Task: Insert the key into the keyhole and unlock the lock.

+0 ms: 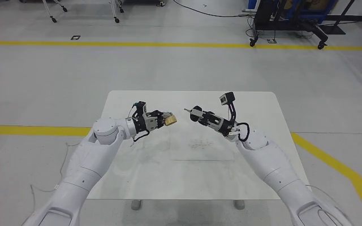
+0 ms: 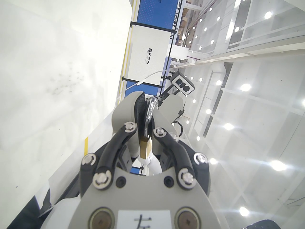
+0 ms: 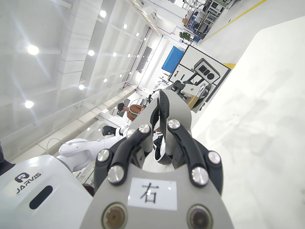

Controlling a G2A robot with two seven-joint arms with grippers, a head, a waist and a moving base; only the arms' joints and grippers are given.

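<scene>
Top view: both grippers are held above the far half of the white table (image 1: pixel 266 169). Its far edge is close at 12 o'clock. A wide stretch of tabletop runs toward 6 o'clock, with faint dark specks (image 1: pixel 201 144) on it. The side edges at 9 and 3 o'clock are well apart from both grippers.

Left gripper (image 1: pixel 164 119) has its fingers clamped tight on the brass padlock (image 1: pixel 170 119), whose brass body sticks out past the fingertips toward 3 o'clock. In the left wrist view the gripper (image 2: pixel 149 103) pinches the padlock (image 2: pixel 144 147) between both pads, with no gap.

Right gripper (image 1: pixel 195 112) is closed on the key (image 1: pixel 188 110), and the thin blade points toward 9 o'clock. The key sits at about 2 o'clock from the padlock, near it but not touching. In the right wrist view the fingers (image 3: pixel 177 110) are pressed together, and the padlock (image 3: pixel 193 101) shows just beyond them. Can't tell whether the blade lines up with the keyhole.
</scene>
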